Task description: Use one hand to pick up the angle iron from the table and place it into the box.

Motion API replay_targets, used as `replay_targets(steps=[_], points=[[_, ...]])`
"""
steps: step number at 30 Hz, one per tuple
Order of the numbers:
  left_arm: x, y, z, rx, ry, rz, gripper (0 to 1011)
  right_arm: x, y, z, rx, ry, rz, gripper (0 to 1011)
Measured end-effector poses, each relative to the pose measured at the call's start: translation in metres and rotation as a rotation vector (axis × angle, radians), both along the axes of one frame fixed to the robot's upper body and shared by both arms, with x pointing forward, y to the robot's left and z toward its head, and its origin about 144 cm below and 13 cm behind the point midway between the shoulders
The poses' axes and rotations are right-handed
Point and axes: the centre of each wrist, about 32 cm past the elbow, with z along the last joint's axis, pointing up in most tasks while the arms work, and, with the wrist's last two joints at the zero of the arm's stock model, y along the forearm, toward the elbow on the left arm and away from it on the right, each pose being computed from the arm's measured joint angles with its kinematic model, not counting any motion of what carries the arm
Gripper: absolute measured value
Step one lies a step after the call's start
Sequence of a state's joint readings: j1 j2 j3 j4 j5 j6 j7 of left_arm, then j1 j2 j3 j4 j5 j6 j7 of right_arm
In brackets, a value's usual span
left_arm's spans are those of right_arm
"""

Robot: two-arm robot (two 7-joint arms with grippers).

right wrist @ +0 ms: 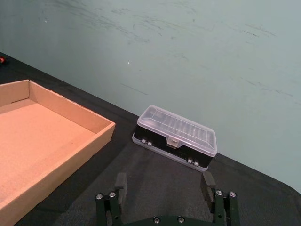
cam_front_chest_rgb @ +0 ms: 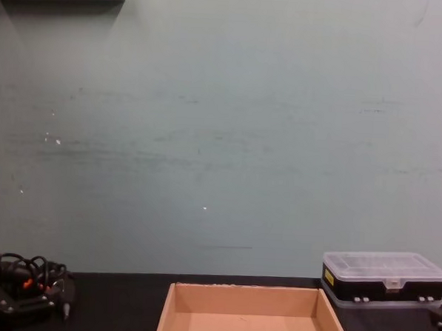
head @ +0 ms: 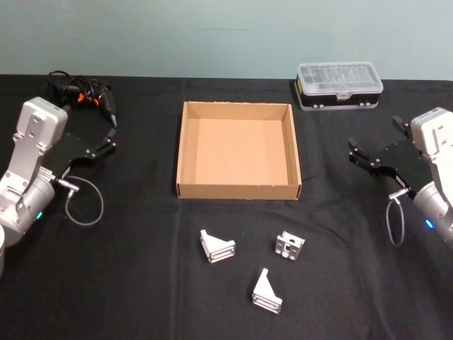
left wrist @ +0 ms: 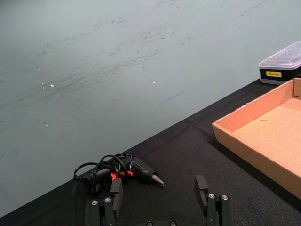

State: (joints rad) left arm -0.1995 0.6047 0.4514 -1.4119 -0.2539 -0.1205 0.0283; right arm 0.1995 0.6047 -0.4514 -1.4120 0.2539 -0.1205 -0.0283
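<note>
Three silver angle irons lie on the black table [head: 134, 276] in front of the box: one at the left [head: 217, 246], one at the right [head: 289, 245], one nearest me [head: 266, 291]. The tan cardboard box [head: 238, 190] sits at the table's middle with nothing inside; its walls also show in the wrist views [left wrist: 249, 113] [right wrist: 70, 108] and the chest view [cam_front_chest_rgb: 244, 293]. My left gripper [head: 110, 139] [left wrist: 158, 190] hovers open to the left of the box. My right gripper [head: 356, 156] [right wrist: 164, 184] hovers open to its right. Both are well away from the angle irons.
A black case with a clear lid [head: 340, 86] [right wrist: 176, 141] stands at the back right. A black hot glue gun with a coiled cable [head: 81, 93] [left wrist: 127, 170] lies at the back left, just beyond the left gripper. A pale green wall rises behind the table.
</note>
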Motion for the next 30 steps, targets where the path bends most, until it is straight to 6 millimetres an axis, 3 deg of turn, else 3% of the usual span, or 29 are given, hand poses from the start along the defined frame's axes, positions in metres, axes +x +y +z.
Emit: replay_targets(steps=[30], points=[[0.0000,0.0000,0.0000,0.000,0.000,0.000,1000,0.0000,0.0000,0.0000,0.000,0.000,0.000,1000]])
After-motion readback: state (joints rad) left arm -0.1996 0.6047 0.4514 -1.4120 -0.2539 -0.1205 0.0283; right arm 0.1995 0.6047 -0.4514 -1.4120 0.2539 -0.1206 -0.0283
